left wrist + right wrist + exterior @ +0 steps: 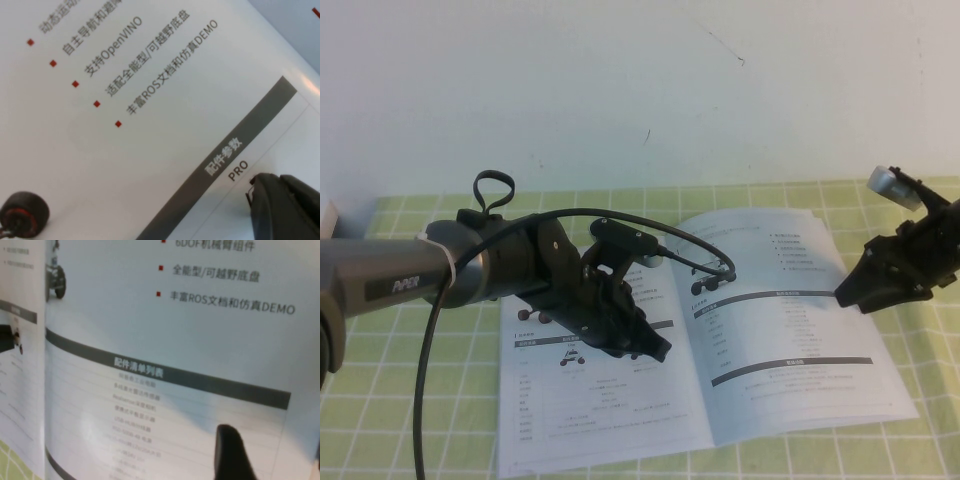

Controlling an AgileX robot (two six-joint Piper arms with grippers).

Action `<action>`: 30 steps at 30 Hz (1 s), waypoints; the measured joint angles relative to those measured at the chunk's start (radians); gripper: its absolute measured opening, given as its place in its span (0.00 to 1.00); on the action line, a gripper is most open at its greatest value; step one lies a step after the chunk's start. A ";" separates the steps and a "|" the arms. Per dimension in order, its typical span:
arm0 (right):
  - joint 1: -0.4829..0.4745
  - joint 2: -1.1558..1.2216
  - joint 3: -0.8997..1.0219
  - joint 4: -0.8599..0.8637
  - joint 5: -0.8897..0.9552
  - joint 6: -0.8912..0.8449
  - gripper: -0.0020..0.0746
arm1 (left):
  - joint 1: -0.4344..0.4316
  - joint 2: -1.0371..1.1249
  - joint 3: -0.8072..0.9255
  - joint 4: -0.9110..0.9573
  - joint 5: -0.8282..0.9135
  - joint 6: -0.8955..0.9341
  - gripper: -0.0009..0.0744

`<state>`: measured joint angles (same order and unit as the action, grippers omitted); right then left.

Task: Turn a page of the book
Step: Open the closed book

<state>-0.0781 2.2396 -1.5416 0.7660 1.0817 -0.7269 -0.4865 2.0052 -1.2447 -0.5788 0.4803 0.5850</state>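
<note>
The book [590, 410] lies open on the table, thin and white with dark bars and fine text. My left gripper [658, 350] is shut and empty, its tip low over the left page near the spine. In the left wrist view its tip [257, 187] sits beside "PRO", under a dark bar on that page [150, 150]. The page [790, 340] is the right-hand sheet, lying flat, with a robot photo, bullets and two dark bars. My right gripper [842, 293] hovers at its outer edge, open and empty. In the right wrist view one finger [230, 450] hangs over the page [200, 330].
A green checkered cloth [400, 400] covers the table, also seen in the right wrist view [10, 460]. The left arm's black cable [700, 245] arches over the book's top. A white wall stands behind. A beige object [328, 215] sits at the far left edge.
</note>
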 joint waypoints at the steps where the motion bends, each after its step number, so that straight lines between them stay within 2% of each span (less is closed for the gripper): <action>1: 0.000 0.008 -0.002 0.008 0.005 0.000 0.50 | 0.000 0.000 0.000 0.000 0.000 0.000 0.01; 10: -0.002 0.043 -0.006 0.089 0.036 -0.005 0.50 | 0.000 0.000 0.000 0.000 0.000 0.000 0.01; 25: 0.001 0.051 -0.164 0.108 0.102 0.014 0.50 | 0.000 0.000 0.000 0.002 0.000 0.000 0.01; 30: 0.001 0.049 -0.165 0.108 0.104 0.018 0.46 | 0.000 0.000 0.000 0.002 0.000 0.000 0.01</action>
<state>-0.0772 2.2885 -1.7064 0.8738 1.1862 -0.7089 -0.4865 2.0052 -1.2447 -0.5770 0.4803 0.5850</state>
